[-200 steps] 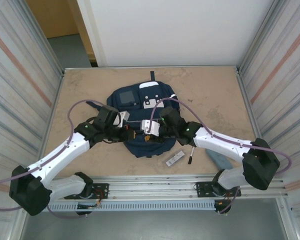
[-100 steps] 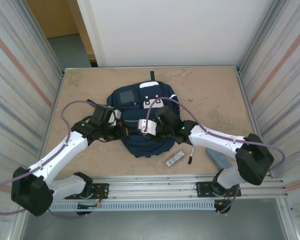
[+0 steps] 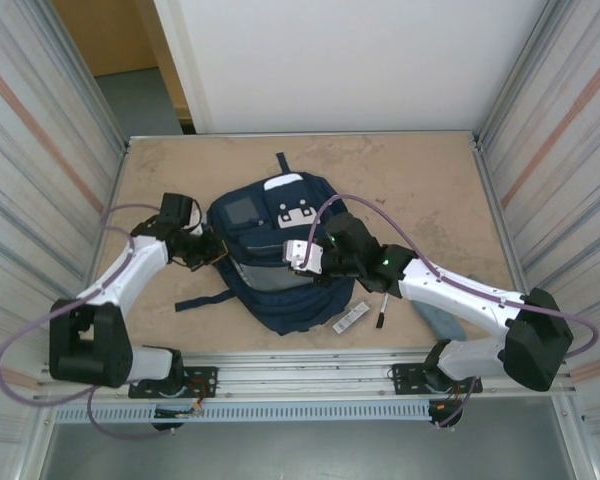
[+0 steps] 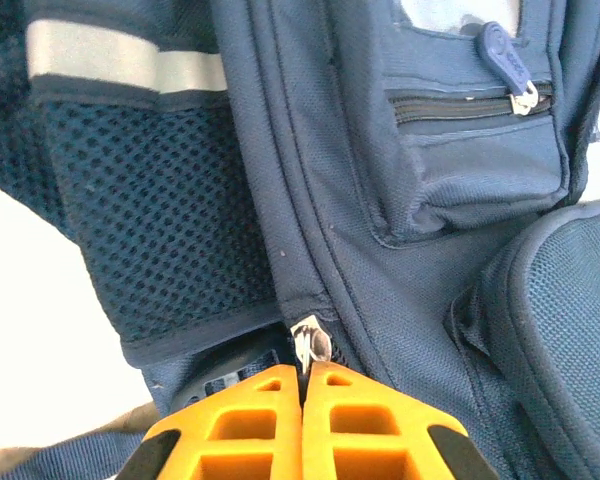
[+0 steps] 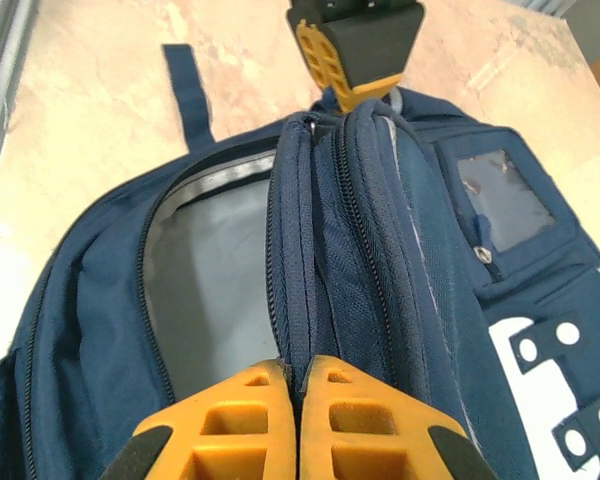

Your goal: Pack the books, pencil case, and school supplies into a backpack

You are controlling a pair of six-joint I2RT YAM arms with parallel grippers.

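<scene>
The backpack (image 3: 280,265) lies at the middle of the table, toward the near edge. Its fabric is judged soft and sagging, so seams give the best hold. The left gripper (image 4: 302,380) is closed on the zipper pull (image 4: 309,345), and the right gripper (image 5: 290,378) is pinched on the backpack's opening rim. The contents cannot be made out; grey lining is seen.

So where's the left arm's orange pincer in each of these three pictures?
Top view: the left pincer is left of centre, at the left edge of the backpack.
Left wrist view: the left pincer is at bottom centre, shut on a zip pull.
Right wrist view: the left pincer is at top centre, at the bag's far end.
Shared landmark: the backpack's window pocket.
</scene>
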